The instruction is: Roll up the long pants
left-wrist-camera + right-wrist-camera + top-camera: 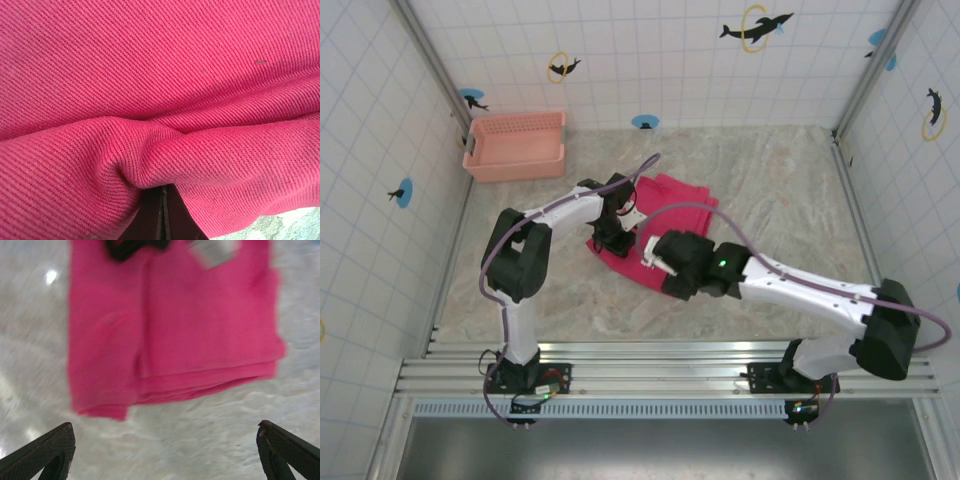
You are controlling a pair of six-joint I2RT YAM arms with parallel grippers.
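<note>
I start with the table (770, 200), a pale marbled top boxed in by tiled walls, with both arms reaching in from the rail at the near edge. The left arm (555, 215) bends across towards the middle. The right arm (800, 290) stretches in low from the right, and its wrist lies just beside the near right edge of the cloth.

The long pants (670, 200) lie near the middle of the table, a little left of centre, folded into a compact magenta slab set at a slant. From the right wrist camera, which is blurred, I see the long pants (175, 330) flat on the marble with stacked layers along the edge nearest the camera. From the left wrist camera, the long pants (150, 75) crowd the lens with twill weave, and one thick fold puckers down towards the fingers.

The salmon basket (515, 145) sits at the far left corner, well apart from the cloth.

The left gripper (613, 240) is down on the near left part of the pants. Close up, the left gripper (162, 215) is clenched, its dark fingers pressed together with the fold bunched over them, so I read it as gripping the pants.

The right gripper (650, 255) is released. On its own camera the right gripper (165, 445) has its fingers (50, 452) spread wide, with only bare table between them and the pants' edge just beyond.
</note>
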